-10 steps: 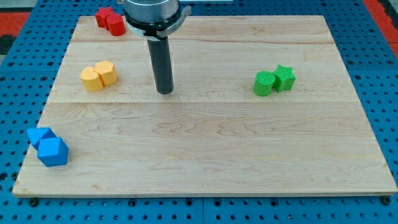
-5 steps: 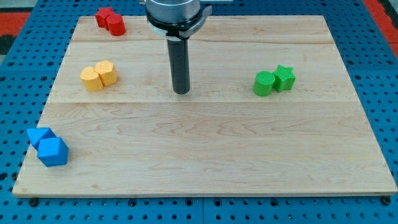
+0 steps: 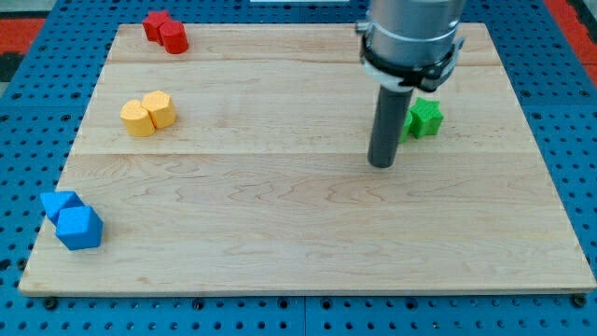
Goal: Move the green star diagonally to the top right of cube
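The green star [image 3: 426, 118] lies at the view's right, on the upper half of the wooden board [image 3: 308, 224]. A second green block [image 3: 404, 129] sits against its left side, mostly hidden behind my rod. My tip [image 3: 381, 164] rests on the board just below and left of the green pair, close to them; contact cannot be made out. The blue cube [image 3: 79, 227] lies at the view's bottom left, with a blue triangular block [image 3: 58, 203] touching its upper left.
Two yellow blocks [image 3: 147, 114] sit together at the view's left. Two red blocks [image 3: 165, 31] sit at the top left corner. A blue pegboard [image 3: 578, 112] surrounds the board.
My tip has moved from the board's upper middle to the right and slightly down, and now stands next to the green blocks. No block has visibly moved.
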Robot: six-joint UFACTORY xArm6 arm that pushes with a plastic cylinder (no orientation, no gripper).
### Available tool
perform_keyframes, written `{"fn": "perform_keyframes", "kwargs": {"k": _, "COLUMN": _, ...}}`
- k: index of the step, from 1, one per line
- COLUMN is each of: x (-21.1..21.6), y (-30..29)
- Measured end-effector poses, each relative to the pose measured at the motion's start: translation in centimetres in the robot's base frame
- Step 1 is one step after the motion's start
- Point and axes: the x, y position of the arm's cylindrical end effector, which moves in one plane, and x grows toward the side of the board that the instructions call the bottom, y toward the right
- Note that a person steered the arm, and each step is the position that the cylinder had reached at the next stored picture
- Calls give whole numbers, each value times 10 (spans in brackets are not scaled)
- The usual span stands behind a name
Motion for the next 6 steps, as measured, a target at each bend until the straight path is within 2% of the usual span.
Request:
{"fn": "perform_keyframes", "kwargs": {"k": 1, "x": -24, "y": 15}}
{"fn": "perform_keyframes", "kwargs": {"k": 3, "x": -25, "y": 82}}
{"fn": "perform_keyframes", "kwargs": {"k": 4, "x": -41, "y": 107}}
{"fn": "perform_keyframes", "kwargs": {"k": 5, "x": -62, "y": 83}}
{"fn": "perform_keyframes", "kwargs": {"k": 6, "x": -88, "y": 10}}
